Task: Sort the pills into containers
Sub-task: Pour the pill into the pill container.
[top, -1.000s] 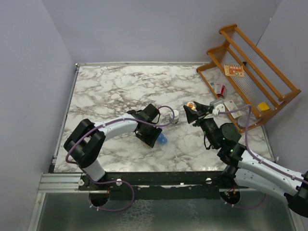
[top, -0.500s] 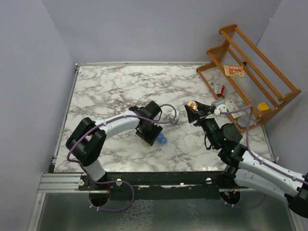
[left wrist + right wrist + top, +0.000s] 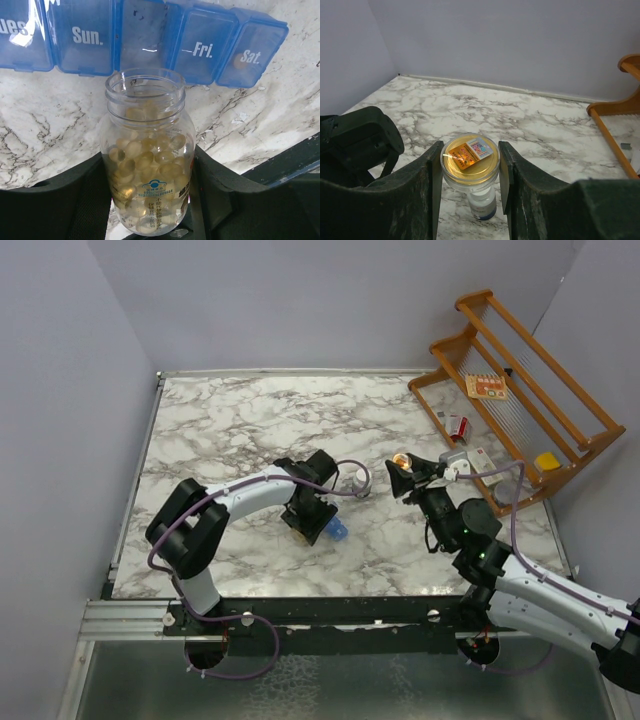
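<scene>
The containers are a blue strip of day compartments [image 3: 90, 40] lying on the marble, with "Sun.", "Fri." and "Sat." readable. The "Sat." compartment holds one orange pill [image 3: 240, 61]. My left gripper [image 3: 148, 155] is shut on an open clear bottle [image 3: 145, 115] of yellowish softgel pills, whose mouth points at the unlabelled compartment between "Sun." and "Fri.". In the top view the left gripper [image 3: 312, 512] covers most of the strip [image 3: 338, 531]. My right gripper [image 3: 470, 147] is shut on a gold-lined bottle cap [image 3: 470, 162] and holds it above the table [image 3: 400, 458].
A small white bottle [image 3: 484, 202] stands on the marble to the left of the right gripper, between the two arms [image 3: 362, 480]. A wooden rack [image 3: 520, 390] with small packets stands at the back right. Grey walls enclose the table.
My left arm has shifted slightly right and forward with the bottle, over the strip. The right arm has barely moved and still holds the cap.
</scene>
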Available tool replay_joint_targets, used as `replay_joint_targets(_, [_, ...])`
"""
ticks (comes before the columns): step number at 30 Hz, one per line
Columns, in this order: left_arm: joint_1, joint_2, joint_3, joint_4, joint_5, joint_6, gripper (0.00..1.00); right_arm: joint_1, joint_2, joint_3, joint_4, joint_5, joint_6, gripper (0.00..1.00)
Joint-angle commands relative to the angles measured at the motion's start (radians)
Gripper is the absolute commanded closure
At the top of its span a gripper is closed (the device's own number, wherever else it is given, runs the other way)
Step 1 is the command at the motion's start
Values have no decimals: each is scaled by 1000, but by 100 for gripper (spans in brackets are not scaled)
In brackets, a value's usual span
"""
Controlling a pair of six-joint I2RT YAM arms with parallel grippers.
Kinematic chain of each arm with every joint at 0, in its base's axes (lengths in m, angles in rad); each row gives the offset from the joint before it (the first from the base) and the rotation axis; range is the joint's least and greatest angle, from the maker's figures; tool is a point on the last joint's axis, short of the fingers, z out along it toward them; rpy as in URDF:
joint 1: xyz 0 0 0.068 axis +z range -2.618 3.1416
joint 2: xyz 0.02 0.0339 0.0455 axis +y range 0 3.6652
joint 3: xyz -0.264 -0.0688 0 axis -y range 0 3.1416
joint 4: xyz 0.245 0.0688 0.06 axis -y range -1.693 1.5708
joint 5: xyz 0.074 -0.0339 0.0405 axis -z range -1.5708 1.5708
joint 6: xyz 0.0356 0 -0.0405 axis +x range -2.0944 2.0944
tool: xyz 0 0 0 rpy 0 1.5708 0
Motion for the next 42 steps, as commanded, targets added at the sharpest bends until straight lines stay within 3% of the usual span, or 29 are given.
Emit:
replay_joint_targets(1, [-4,32,31,-22,-19,22,100,-3,11,-12,-24,36,15,99])
replay_joint_targets(15, [-4,49,73,-45,-27,24,100,-2,-4,-22,-27,36,14,99])
replay_joint_targets(32, [-4,123,208,-188,-50,65,100,-2,-31,-26,-43,67,10,99])
replay_joint_targets(42, [-5,122,196,-197,-49,56,100,-3,-52,-43,-113,48,92,99])
